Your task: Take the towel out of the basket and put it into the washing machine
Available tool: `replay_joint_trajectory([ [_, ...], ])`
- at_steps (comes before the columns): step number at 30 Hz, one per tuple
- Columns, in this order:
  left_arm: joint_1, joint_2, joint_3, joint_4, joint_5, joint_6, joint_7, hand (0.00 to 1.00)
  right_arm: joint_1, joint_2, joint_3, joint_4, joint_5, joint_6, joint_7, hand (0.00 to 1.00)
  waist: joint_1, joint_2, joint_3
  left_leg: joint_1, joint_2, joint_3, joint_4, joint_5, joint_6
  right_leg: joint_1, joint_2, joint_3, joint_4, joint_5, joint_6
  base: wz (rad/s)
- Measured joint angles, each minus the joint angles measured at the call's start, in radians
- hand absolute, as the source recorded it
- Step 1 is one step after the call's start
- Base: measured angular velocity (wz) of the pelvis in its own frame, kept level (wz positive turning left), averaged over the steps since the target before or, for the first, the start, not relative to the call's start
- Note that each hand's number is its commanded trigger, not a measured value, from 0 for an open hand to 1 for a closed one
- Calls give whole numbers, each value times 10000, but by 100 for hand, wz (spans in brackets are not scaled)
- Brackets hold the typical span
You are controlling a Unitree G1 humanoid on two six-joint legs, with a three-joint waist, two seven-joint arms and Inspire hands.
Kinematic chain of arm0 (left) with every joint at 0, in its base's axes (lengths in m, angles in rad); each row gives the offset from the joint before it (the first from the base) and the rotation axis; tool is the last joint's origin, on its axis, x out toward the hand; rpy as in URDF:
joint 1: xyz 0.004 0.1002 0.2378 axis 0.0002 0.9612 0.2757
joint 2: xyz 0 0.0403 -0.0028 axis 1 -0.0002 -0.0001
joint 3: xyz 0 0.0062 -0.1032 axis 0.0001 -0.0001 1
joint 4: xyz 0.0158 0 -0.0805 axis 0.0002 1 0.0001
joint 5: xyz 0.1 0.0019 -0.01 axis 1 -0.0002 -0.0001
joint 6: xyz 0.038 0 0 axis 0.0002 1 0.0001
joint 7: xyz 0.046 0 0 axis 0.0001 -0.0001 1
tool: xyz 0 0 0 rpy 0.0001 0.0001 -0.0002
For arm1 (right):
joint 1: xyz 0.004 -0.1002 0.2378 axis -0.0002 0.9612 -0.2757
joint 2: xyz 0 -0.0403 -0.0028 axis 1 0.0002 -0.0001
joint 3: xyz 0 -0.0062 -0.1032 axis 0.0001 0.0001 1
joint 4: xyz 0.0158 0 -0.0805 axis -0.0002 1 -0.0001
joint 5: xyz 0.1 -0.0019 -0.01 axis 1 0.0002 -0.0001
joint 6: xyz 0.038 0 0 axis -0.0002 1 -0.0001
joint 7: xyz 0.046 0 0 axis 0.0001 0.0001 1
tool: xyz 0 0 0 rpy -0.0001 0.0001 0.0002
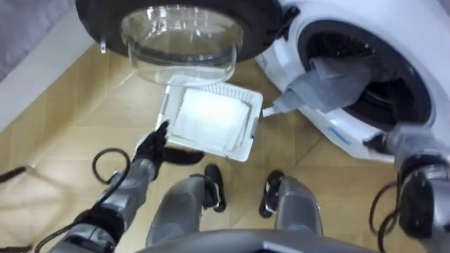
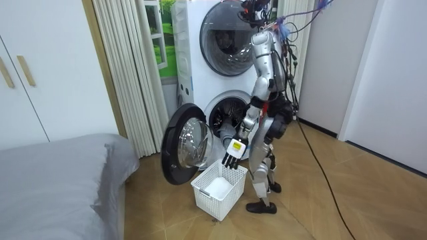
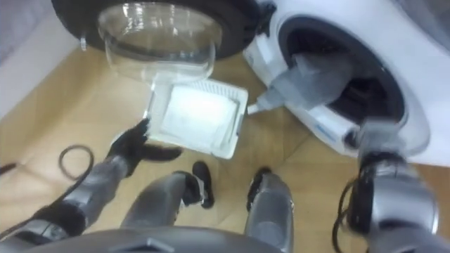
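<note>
The grey towel (image 1: 322,84) hangs half out of the washing machine (image 1: 422,28) at the upper right, seemingly only partly pushed in, while the left hand (image 1: 151,147) hovers loose-fingered and empty beside the centre basket (image 1: 254,119) holding a white cloth (image 1: 207,119); what the right hand (image 1: 385,144) does I cannot tell.

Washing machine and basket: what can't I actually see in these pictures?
Drum, eye views: dark inside; how far in the grey towel reaches is hidden.
Basket: the white towel covers whatever lies under it.
Right hand, eye views: blurred, at the drum's rim; its hold unclear.
</note>
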State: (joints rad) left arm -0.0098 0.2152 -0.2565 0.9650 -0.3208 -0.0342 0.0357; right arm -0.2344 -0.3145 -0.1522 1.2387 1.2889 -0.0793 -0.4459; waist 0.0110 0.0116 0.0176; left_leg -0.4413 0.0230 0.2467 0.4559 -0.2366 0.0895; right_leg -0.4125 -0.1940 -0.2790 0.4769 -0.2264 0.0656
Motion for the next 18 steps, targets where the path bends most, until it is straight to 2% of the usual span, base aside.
replay_joint_trajectory([
  [2,477,178,482,524,110,-16,60,0,1087,53,547,274,-1276,-56,521,0,26,16,-35,669,31,4,-391,-5,-116,672,200,32,-598,125,11,-22],
  [4,1145,329,1056,1005,193,1,178,0,2310,108,992,522,-3142,103,1269,0,-64,8,-84,1454,20,36,-967,58,-252,1430,339,64,-1151,242,9,-22],
  [7,1623,279,1462,1248,201,51,250,0,3199,288,1556,552,-5085,387,2128,0,-115,-119,-149,2295,14,246,-1615,155,-404,2034,508,283,-1559,318,-31,-29],
  [9,1750,162,1655,1263,366,70,206,0,3426,534,1747,548,-6360,572,2643,0,-117,-174,-160,2660,39,242,-1842,205,-489,2458,630,230,-1889,399,-88,-5],
  [13,1757,-97,1751,1369,505,107,98,0,3289,856,2130,490,-8441,841,3739,0,-94,-202,-135,3481,163,237,-2141,190,-644,3293,856,238,-2328,467,-146,-5],
  [18,1818,-176,1901,1543,500,348,-50,0,3173,944,2191,396,-9105,946,4499,0,-25,-218,-123,4082,180,139,-2284,188,-761,4009,986,152,-2750,476,-162,5],
])
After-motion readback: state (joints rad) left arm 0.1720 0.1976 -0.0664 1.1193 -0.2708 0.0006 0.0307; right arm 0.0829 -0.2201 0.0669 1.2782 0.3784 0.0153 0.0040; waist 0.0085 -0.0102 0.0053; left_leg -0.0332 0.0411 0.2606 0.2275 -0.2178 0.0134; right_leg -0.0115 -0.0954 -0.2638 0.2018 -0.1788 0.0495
